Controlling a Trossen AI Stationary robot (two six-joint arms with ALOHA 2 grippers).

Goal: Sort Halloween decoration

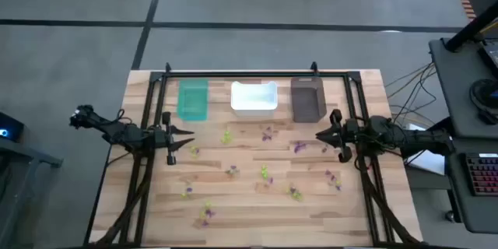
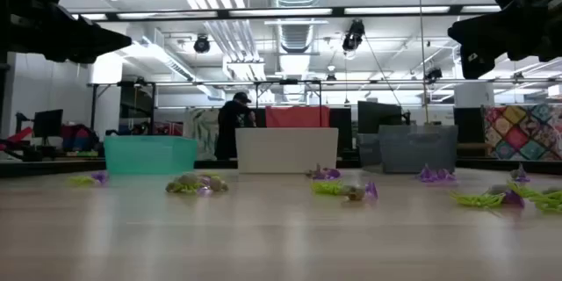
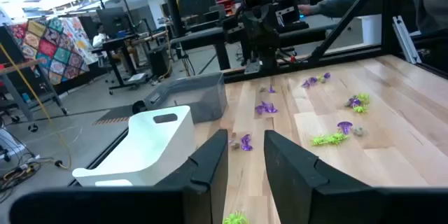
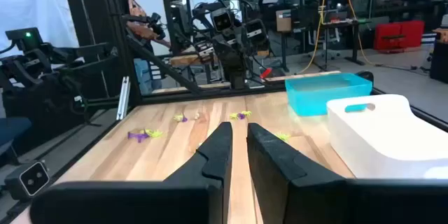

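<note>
Left pincer point(image 1: 189, 141): above the surface's left side, fingers slightly apart, empty.
Right pincer point(image 1: 320, 135): above the right side, fingers nearly together, empty.
Trinkets point(image 1: 264, 173): purple and green, scattered over the surface point(image 1: 249, 210) between the arms.
Bins: teal point(image 1: 193, 99), white point(image 1: 254, 98), brown point(image 1: 307, 99), along the far edge.

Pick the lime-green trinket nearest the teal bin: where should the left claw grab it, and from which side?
Come straight down from above. The lime-green trinket lies flat on the table, alone, just in front of the gap between teal bin and white bin. Pinch across its middle; finer shape is too small to tell. The left claw hovers beside it, empty.
</note>
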